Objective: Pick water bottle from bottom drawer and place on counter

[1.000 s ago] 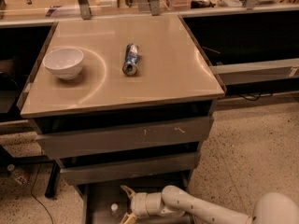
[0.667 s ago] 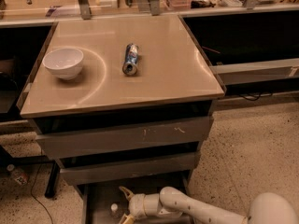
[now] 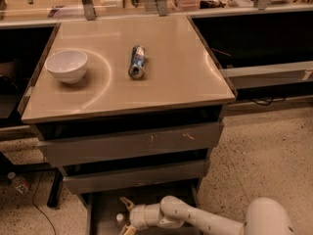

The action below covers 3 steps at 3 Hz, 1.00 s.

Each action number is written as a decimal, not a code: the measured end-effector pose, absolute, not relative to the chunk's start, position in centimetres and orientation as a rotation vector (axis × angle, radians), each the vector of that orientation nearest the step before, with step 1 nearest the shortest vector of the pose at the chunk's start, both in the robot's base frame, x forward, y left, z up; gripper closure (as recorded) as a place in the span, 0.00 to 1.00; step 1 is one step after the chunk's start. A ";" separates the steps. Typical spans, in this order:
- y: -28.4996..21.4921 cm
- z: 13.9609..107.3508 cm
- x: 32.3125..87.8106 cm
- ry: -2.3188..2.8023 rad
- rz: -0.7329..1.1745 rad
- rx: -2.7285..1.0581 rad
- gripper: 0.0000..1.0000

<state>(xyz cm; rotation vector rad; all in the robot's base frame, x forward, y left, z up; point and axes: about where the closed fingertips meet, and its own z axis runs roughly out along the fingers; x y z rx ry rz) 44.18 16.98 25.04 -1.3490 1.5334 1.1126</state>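
Grasping looks to be the step in hand. At the bottom centre of the camera view the gripper point(image 3: 125, 216) reaches into the bottom drawer point(image 3: 100, 212). Its two tan fingers point(image 3: 126, 202) are spread apart, one higher in the frame and one at the bottom edge. Between them shows the white cap of the water bottle point(image 3: 120, 219). The clear body is hard to make out against the grey floor, so I cannot tell which way it lies or whether the pads touch it. As far as I can judge, nothing is pinched yet.

To do this well, the claw should push a little further in, so the fingers bracket the body and not the cap alone. It should then close gently, since thin plastic yields and a round bottle may roll. The lift must clear the two drawer fronts point(image 3: 132, 143) above. On the counter point(image 3: 181, 77), filling the upper middle, there is room to the right of the crushed can point(image 3: 137, 61) and the white bowl point(image 3: 66, 65).
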 end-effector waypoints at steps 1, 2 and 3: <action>17.0 25.0 44.2 1.533 1.113 -1.349 0.18; 17.0 25.0 44.2 1.533 1.113 -1.349 0.41; 17.0 25.0 44.2 1.533 1.113 -1.349 0.64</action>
